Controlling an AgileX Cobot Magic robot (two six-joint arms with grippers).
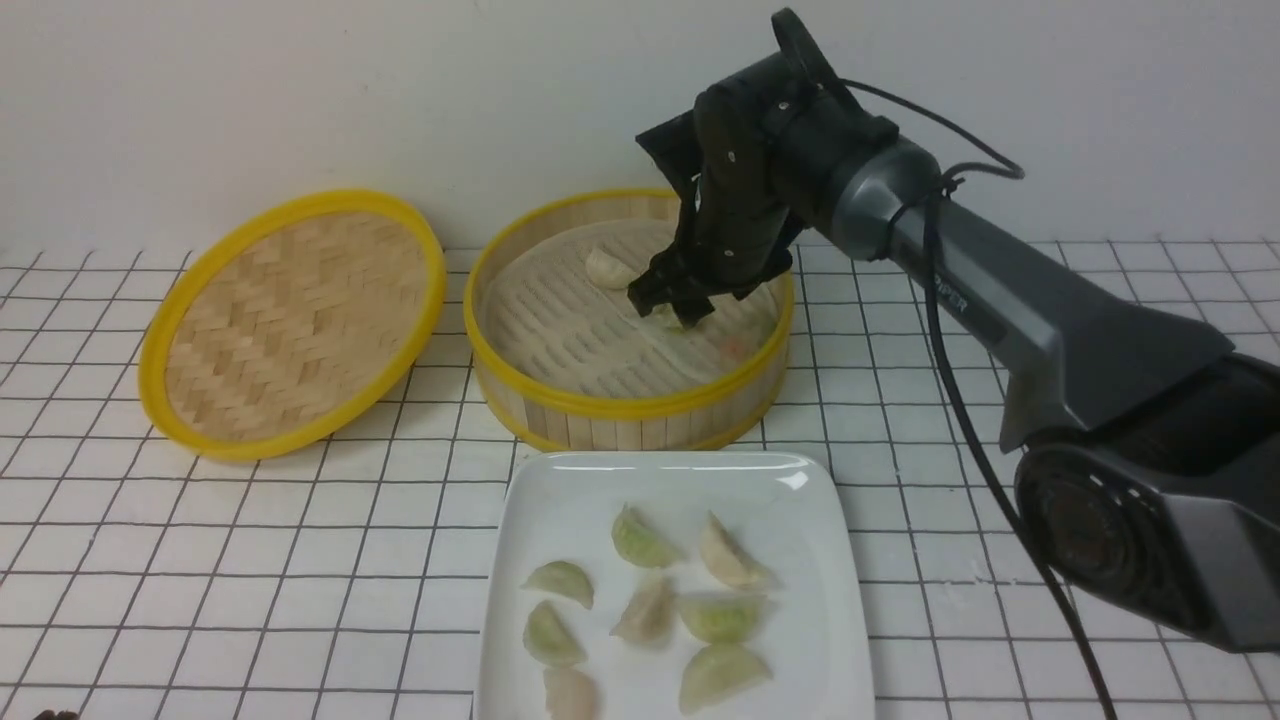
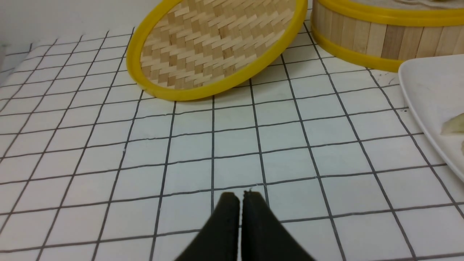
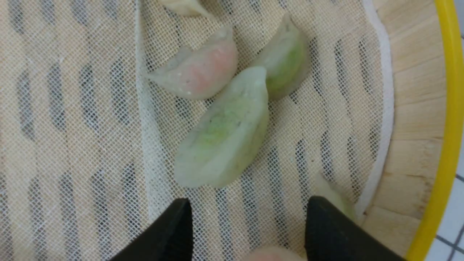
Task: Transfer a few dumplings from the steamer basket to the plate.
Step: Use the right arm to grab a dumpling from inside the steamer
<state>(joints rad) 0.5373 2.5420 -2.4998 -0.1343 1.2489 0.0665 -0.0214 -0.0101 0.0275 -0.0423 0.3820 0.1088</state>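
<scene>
The round bamboo steamer basket (image 1: pixel 620 412) stands behind the white plate (image 1: pixel 560 490). My right gripper (image 1: pixel 668 300) is open and empty, reaching down inside the basket. In the right wrist view it (image 3: pixel 248 214) hovers over the mesh liner just short of a pale green dumpling (image 3: pixel 226 132). A pinkish dumpling (image 3: pixel 199 69) and another green one (image 3: pixel 286 59) lie beyond it. A cream dumpling (image 1: pixel 608 268) lies at the back of the basket. Several dumplings (image 1: pixel 645 540) lie on the plate. My left gripper (image 2: pixel 239 197) is shut and empty over the tiled table.
The shallow woven yellow-rimmed lid (image 1: pixel 295 320) leans tilted left of the basket, and it also shows in the left wrist view (image 2: pixel 217 43). The basket's wall (image 3: pixel 417 108) stands close beside my right gripper. The table is white with a dark grid.
</scene>
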